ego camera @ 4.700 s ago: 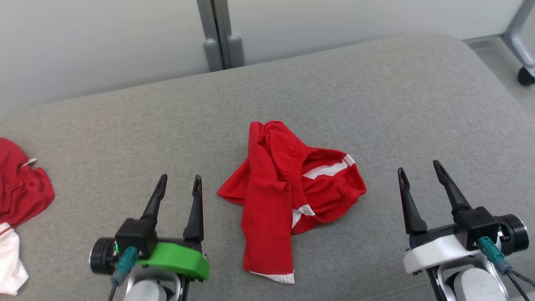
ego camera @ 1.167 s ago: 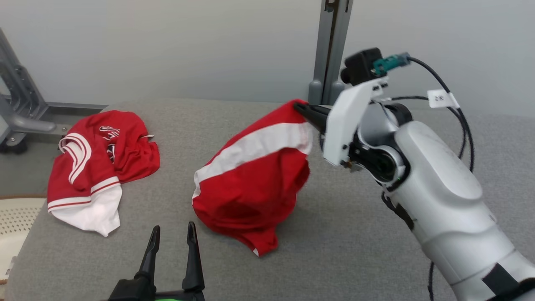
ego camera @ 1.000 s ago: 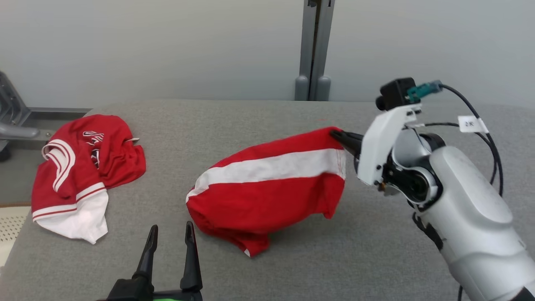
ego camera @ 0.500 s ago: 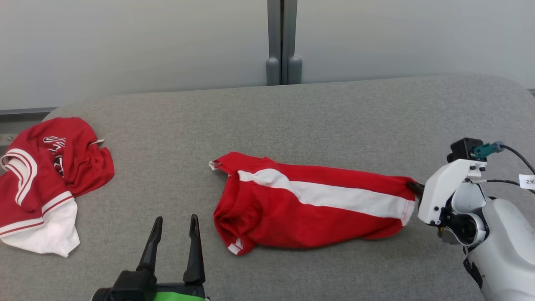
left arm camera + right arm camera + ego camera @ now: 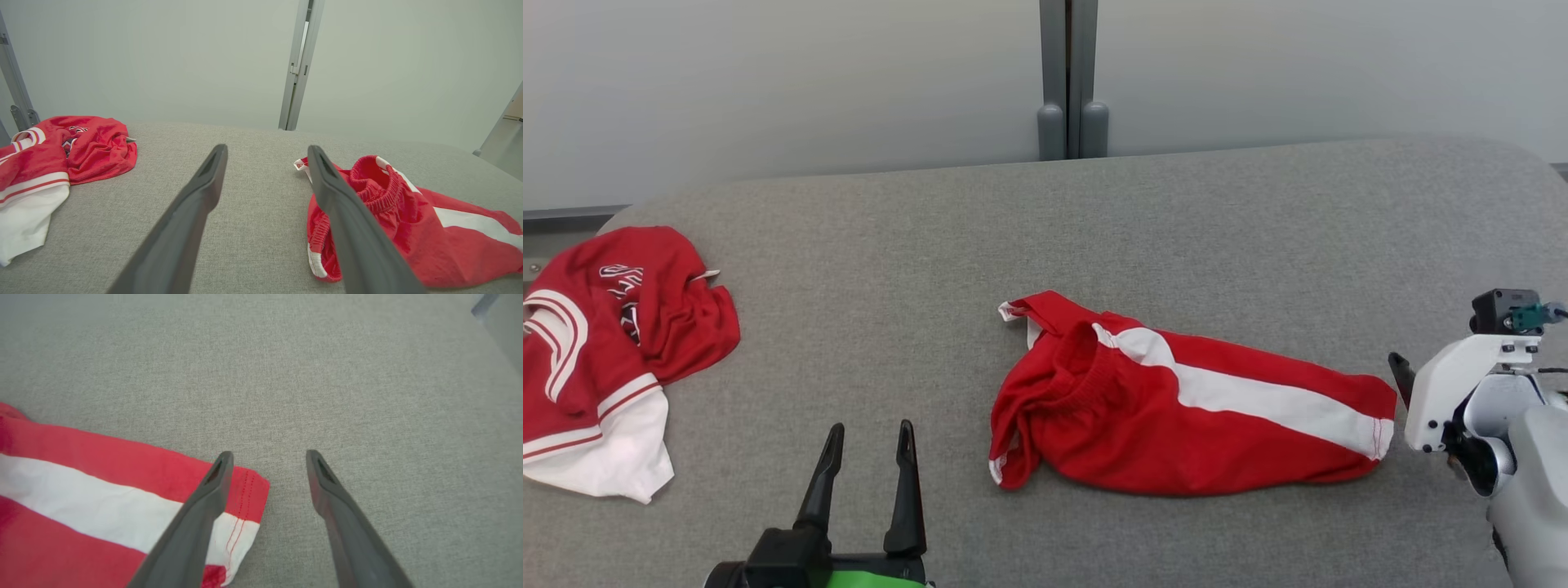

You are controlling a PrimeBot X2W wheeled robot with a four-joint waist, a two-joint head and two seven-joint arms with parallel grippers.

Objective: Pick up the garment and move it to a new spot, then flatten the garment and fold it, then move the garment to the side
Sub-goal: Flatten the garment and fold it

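Observation:
The garment (image 5: 1176,408) is a pair of red shorts with a white side stripe, lying stretched out across the grey surface, elastic waistband (image 5: 378,185) toward the left. My right gripper (image 5: 269,457) stands open above the leg hem (image 5: 245,498), holding nothing; in the head view one dark finger (image 5: 1401,371) shows just right of the hem. My left gripper (image 5: 867,433) is open at the lower left, a short way left of the waistband, empty. In the left wrist view my left gripper (image 5: 265,151) points past the garment (image 5: 408,228).
A second red and white garment (image 5: 596,351) lies crumpled at the left end of the grey padded surface (image 5: 1094,229). A grey post (image 5: 1072,82) stands behind the far edge. Bare surface lies beyond and to the right of the shorts.
My right gripper has lowered the shorts onto the surface, dragged them rightward and let go; its jaws have opened. The head camera also shifted. My left gripper stayed open.

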